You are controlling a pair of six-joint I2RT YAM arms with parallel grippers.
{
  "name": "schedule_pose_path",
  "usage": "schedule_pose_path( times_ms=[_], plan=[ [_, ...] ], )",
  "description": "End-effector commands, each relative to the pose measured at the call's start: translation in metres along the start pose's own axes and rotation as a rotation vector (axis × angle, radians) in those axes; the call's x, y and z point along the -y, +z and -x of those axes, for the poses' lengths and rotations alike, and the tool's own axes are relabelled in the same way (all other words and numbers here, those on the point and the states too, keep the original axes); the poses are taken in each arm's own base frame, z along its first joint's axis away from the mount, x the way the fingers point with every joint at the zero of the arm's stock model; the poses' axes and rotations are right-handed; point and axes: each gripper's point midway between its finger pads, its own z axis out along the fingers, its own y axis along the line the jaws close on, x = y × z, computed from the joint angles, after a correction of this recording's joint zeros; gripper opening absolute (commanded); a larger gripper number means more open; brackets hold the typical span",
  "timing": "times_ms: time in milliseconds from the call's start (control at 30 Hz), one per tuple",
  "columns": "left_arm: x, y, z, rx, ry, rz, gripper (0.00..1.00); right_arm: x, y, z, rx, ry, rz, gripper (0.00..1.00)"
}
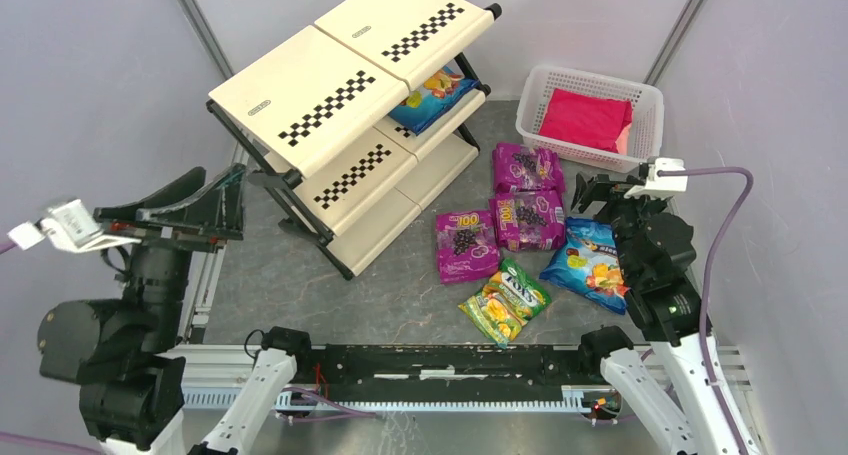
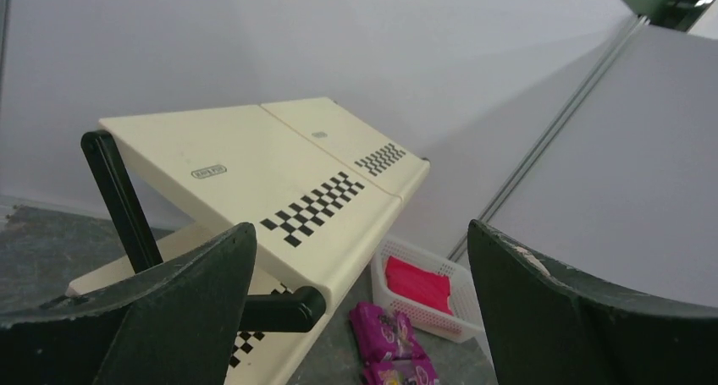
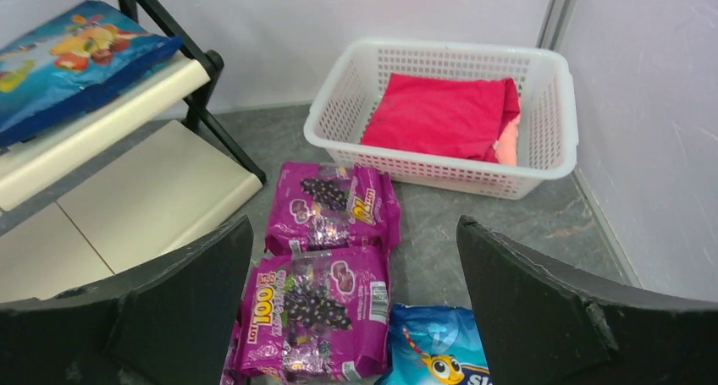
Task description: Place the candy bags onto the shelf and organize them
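Observation:
The cream shelf [image 1: 310, 100] stands at the back left, with one blue candy bag [image 1: 435, 95] on its middle tier. On the table to its right lie three magenta candy bags [image 1: 527, 165] [image 1: 530, 220] [image 1: 466, 245], a green-yellow pair [image 1: 505, 300] and a blue bag [image 1: 590, 265]. My right gripper [image 1: 595, 195] hangs open above the magenta and blue bags, holding nothing; its wrist view shows magenta bags [image 3: 313, 309] and the blue bag [image 3: 436, 347] between the fingers. My left gripper [image 1: 238, 203] is open and empty beside the shelf's left end, facing its top panel [image 2: 279, 173].
A white perforated basket [image 1: 640, 100] sits at the back right against the wall, holding a plain pink-red bundle [image 1: 587, 118]. Grey walls close in on the left, back and right. The arms' bases and a black rail [image 1: 440, 360] run along the near edge.

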Motion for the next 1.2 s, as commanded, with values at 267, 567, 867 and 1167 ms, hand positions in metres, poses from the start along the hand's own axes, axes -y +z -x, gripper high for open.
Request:
schedule_pose_path(
  times_ms=[267, 567, 867, 1167],
  plan=[
    [-0.056, -0.021, -0.071, -0.228, 0.112, 0.178, 1.00, -0.021, 0.017, -0.051, -0.122, 0.060, 0.083, 0.98],
    [-0.084, -0.064, -0.134, -0.332, 0.003, 0.224, 1.00, -0.084, 0.022, -0.110, -0.273, 0.160, 0.398, 0.98],
    [-0.072, -0.088, -0.213, -0.601, -0.167, 0.122, 1.00, -0.147, 0.007, -0.173, -0.482, 0.237, 0.593, 0.98],
    [-0.078, -0.107, -0.271, -0.776, -0.312, 0.130, 1.00, -0.153, -0.016, -0.249, -0.711, 0.105, 0.651, 0.98]
  ],
)
